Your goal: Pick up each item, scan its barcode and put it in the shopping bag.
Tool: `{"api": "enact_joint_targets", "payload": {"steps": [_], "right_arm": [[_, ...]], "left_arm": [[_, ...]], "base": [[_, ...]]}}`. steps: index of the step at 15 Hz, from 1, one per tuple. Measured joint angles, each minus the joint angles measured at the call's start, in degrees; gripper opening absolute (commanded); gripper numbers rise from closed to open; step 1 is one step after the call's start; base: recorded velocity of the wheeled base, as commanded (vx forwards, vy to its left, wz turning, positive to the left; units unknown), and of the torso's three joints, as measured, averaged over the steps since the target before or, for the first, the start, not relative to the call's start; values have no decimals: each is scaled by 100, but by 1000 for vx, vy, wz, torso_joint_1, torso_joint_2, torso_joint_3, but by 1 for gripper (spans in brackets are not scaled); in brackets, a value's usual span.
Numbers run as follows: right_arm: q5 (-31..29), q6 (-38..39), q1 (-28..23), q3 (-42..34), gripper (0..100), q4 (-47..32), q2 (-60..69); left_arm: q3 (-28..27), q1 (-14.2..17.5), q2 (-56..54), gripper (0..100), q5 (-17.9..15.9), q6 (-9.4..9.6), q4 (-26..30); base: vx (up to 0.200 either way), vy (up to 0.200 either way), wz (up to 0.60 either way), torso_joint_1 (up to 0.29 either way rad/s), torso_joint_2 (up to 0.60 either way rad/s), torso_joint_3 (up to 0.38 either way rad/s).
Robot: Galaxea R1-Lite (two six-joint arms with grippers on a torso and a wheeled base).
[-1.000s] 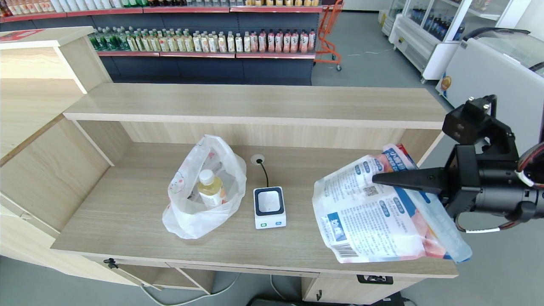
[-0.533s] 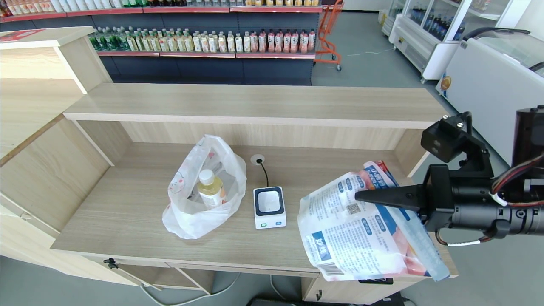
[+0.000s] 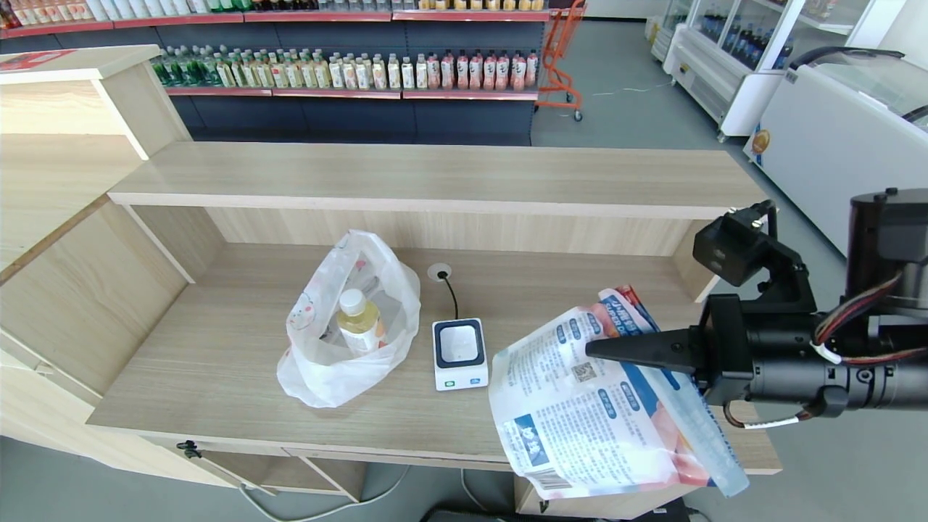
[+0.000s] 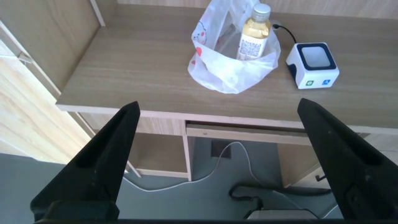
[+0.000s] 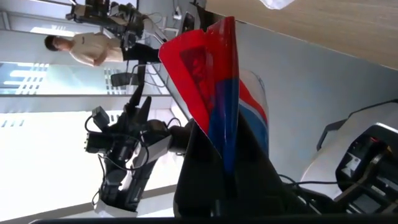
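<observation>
right pincer [image 3: 603, 349] is gripping floppy packet [image 3: 587, 428] by one edge | left pincer [image 4: 219, 124] is gaping, empty | risk: packet is sagging with its barcode facing up, likely missing scanner [image 3: 460, 353] or slipping free

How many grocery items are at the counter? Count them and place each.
2. A bottle stands in the shopping bag; the right end effector holds a printed packet. The bag may hide more.

R gripper [image 5: 221, 149] clamped on pkt [image 5: 211, 81]; red-blue edge seen end-on betw dark fingers [image 5: 193, 168], tip sticking out past them. Wood counter [image 5: 336, 25] beyond, grey floor [image 5: 329, 93] alongside.
</observation>
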State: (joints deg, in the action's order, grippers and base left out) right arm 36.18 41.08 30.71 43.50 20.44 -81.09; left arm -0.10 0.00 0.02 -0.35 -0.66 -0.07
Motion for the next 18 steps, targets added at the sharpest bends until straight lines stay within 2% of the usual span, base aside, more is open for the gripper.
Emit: {"api": "enact_joint_targets", "payload": {"steps": [7, 8, 10, 11, 13, 15, 18], "right_arm": [[-17, -63, 182, 5, 0, 367, -256], [-178, -283, 197, 2, 0, 482, -311], [-600, -1081, 195, -11, 0, 649, -438], [-868, -1743, 149, -22, 0, 679, -496], [-1343, -3679, -116, -74, 0, 712, -556], [-1580, -4988, -568, -201, 0, 813, -540], [-1642, -5682, -1020, -640, 0, 1502, -512]], "left_arm": [[0, 0, 0, 100, 0, -2, 0], [0, 0, 0, 100, 0, 0, 0], [0, 0, -2, 100, 0, -2, 0], [0, 0, 0, 100, 0, -2, 0], [0, 0, 0, 100, 0, -2, 0], [0, 0, 0, 100, 2, 0, 0], [0, 0, 0, 100, 2, 0, 0]], "base": [[0, 0, 0, 0, 0, 0], [0, 0, 0, 0, 0, 0], [0, 0, 0, 0, 0, 0], [0, 0, 0, 0, 0, 0], [0, 0, 0, 0, 0, 0], [0, 0, 0, 0, 0, 0], [0, 0, 0, 0, 0, 0]]}}
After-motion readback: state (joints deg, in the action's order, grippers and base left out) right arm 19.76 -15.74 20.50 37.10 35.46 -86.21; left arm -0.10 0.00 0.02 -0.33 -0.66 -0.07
